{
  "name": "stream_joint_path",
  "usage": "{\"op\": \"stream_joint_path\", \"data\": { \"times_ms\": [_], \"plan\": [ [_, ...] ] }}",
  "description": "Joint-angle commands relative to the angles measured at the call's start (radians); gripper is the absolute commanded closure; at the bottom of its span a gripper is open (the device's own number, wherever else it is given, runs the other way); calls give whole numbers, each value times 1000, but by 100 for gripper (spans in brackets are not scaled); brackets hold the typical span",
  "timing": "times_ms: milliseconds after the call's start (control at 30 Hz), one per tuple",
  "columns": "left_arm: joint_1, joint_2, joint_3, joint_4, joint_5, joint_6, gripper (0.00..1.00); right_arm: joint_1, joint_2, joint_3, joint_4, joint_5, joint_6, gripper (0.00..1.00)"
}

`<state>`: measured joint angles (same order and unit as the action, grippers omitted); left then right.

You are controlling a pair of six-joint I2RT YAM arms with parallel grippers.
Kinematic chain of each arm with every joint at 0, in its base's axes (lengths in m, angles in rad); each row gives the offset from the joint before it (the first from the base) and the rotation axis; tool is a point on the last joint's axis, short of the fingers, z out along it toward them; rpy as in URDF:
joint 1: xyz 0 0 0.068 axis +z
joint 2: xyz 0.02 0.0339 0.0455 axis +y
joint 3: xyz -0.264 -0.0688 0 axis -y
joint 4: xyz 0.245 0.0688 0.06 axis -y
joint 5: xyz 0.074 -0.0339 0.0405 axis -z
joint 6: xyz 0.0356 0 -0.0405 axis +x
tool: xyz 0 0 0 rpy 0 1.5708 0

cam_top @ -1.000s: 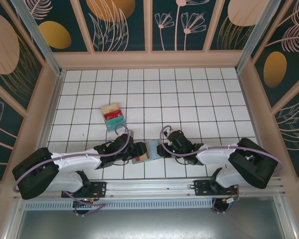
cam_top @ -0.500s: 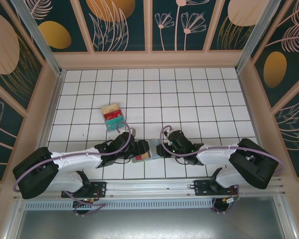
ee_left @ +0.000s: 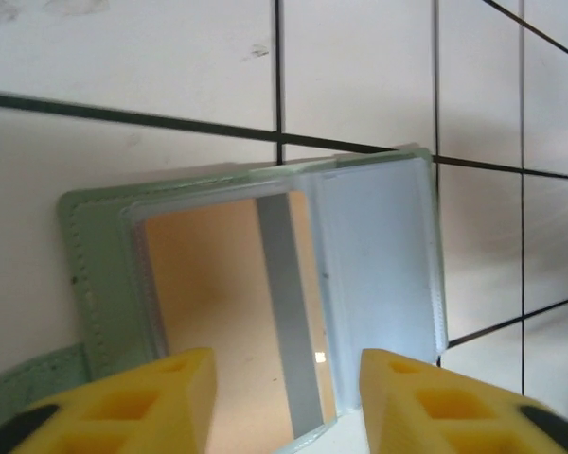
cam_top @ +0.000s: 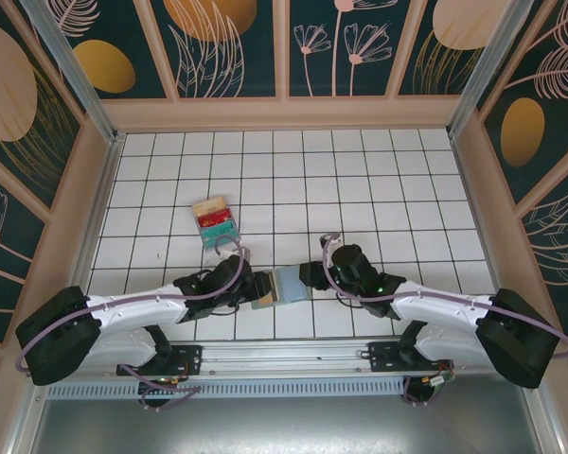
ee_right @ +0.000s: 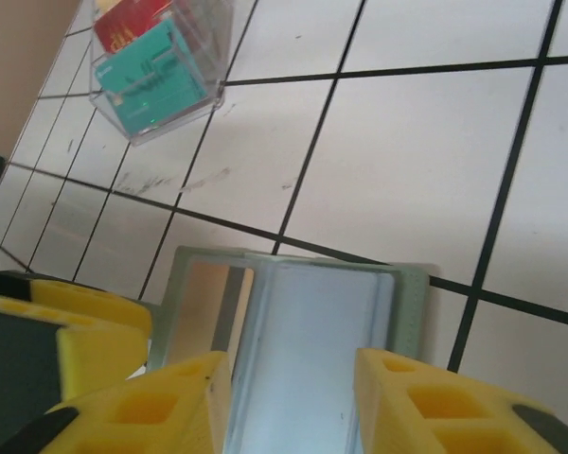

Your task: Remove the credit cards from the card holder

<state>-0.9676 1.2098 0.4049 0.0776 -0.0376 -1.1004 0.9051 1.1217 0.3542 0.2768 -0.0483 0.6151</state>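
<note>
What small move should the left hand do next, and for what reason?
Probably the left hand should close on the near edge of the orange card and draw it back. The card sits in the window pocket of the open card holder, between that hand's fingers, and the right hand hovers above the other leaf, clear of it.

card holder (ee_left: 99,284): matt leather-like | window pocket (ee_left: 379,255): glossy plastic | table (ee_left: 360,66): smooth
</note>
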Motion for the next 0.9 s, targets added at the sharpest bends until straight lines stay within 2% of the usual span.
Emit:
{"op": "stream_joint_path", "data": {
  "times_ms": [0,67,167,467,867],
  "plan": [
    [-4,27,-23,-10,-19,38,71,1,23,35,19,-86,49,67],
    [-4,48,-26,1,-19,45,82,1,63,47,56,-138,71,70],
    [-5,62,-28,-1,-31,49,87,5,126,65,106,-195,102,71],
    [-5,80,-34,7,-21,56,86,22,251,104,142,-227,121,72],
    [-5,135,-15,51,20,53,88,25,327,112,154,-265,149,72]
  ]
}}
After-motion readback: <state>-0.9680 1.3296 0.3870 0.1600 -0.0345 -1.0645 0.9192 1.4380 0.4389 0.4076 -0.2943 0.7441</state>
